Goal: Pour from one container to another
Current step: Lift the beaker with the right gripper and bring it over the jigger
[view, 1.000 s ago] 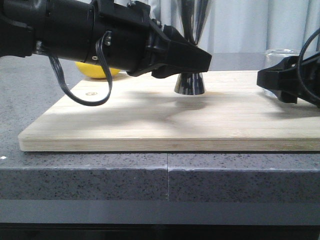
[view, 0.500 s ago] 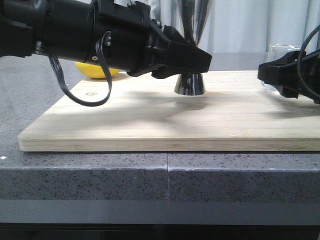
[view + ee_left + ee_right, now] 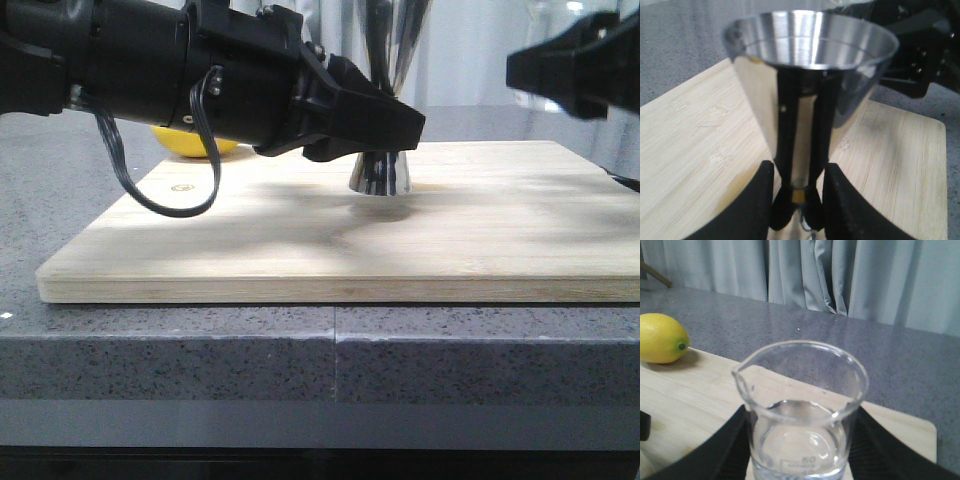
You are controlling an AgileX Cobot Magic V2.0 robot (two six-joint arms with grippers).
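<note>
I see the right gripper (image 3: pixel 520 68), clamped on the small clear glass beaker (image 3: pixel 802 412), has risen off the pale wooden board (image 3: pixel 300 240) to upper right of frame, so transport toward the shiny steel hourglass jigger (image 3: pixel 807 75) at frame centre, pinched by the left gripper (image 3: pixel 799 200), looks underway.

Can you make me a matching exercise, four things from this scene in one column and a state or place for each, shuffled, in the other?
Column one:
1. jigger
2. beaker
3. lemon
4. board

Column two:
A. lies on the grey counter and bears the jigger
B. yellow, beside the board's far edge
C. held off the board in the right hand, clear liquid inside
D. stands upright on the board, the left hand closed on its narrow waist

Pairs: 1-D, 2-C, 3-B, 4-A
</note>
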